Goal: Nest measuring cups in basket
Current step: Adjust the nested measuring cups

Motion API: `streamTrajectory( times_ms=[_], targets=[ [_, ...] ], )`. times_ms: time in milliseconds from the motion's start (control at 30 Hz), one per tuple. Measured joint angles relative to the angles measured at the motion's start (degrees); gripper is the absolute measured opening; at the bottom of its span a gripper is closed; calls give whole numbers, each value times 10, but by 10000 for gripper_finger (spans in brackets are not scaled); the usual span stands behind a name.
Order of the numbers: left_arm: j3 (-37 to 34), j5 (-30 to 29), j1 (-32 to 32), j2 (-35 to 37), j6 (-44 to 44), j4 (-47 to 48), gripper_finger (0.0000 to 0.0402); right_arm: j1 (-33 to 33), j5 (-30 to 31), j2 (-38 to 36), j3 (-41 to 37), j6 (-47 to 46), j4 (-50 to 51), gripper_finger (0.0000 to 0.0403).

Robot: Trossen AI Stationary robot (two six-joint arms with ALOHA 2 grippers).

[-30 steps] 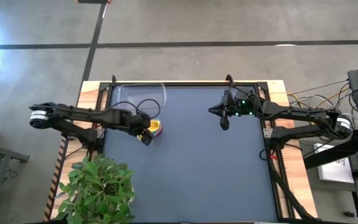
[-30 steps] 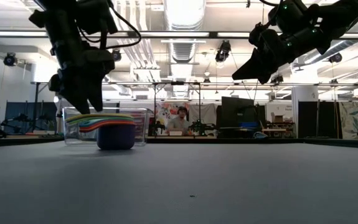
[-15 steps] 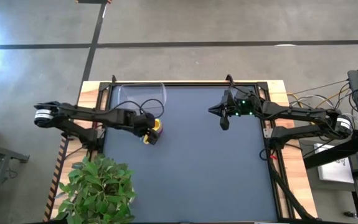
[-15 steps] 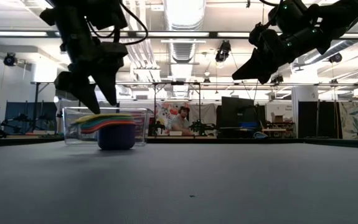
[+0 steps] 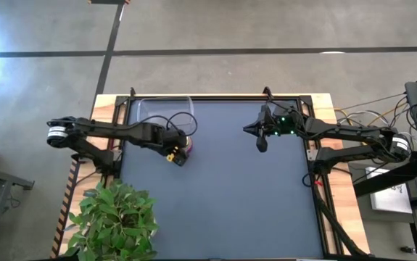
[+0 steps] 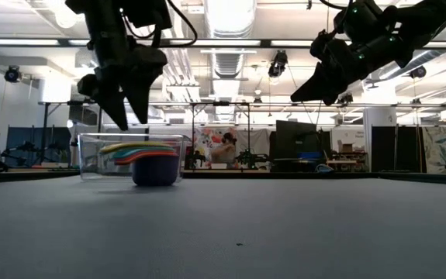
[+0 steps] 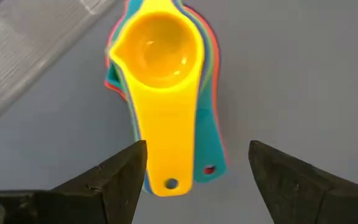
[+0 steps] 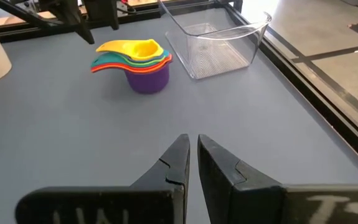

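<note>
1. The measuring cups [image 8: 135,62] are nested in one stack, the yellow cup [image 7: 160,53] uppermost and the purple cup [image 8: 147,79] at the base. The stack stands on the table [image 5: 252,203] toward its far left corner, just beside the basket [image 8: 219,43] and outside it.
2. The basket is seen lying empty at the far left corner of the table.
3. The left gripper [image 7: 197,171] is held directly above the stack, its fingers [image 7: 116,177] spread wide and gripping nothing; the handles lie between them below.
4. The step in hand is judged to be the pickup of the whole stack for transfer into the basket.
5. For a sound grip, the fingers should be lowered astride the bundled handles close to the bowls, so that all layers are clamped together and none is left behind.
6. The stack should be lifted level and carried clear of the basket wall before release.
7. The right gripper [image 8: 191,155] waits raised near the far edge of the table, right of centre, its fingers closed on nothing.
</note>
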State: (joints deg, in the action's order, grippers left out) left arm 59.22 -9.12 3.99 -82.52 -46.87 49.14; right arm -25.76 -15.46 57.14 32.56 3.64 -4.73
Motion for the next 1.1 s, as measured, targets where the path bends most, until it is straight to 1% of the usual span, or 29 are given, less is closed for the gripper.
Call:
streamTrajectory(
  times_ms=[300,433,600,733,933,1100],
  targets=[
    [-26,-4,0,0,-5,3,264,0,0,0,0,1,0,22],
    [-36,-4,0,0,15,-11,264,0,0,0,0,4,0,22],
    [-57,21,3,0,39,-45,264,0,0,0,0,4,0,22],
    [-71,22,6,0,38,-43,264,0,0,0,0,4,0,22],
    [-72,22,6,0,35,-66,264,0,0,0,0,3,0,22],
    [-72,22,8,0,44,-60,264,0,0,0,0,-1,-1,22]
  ],
)
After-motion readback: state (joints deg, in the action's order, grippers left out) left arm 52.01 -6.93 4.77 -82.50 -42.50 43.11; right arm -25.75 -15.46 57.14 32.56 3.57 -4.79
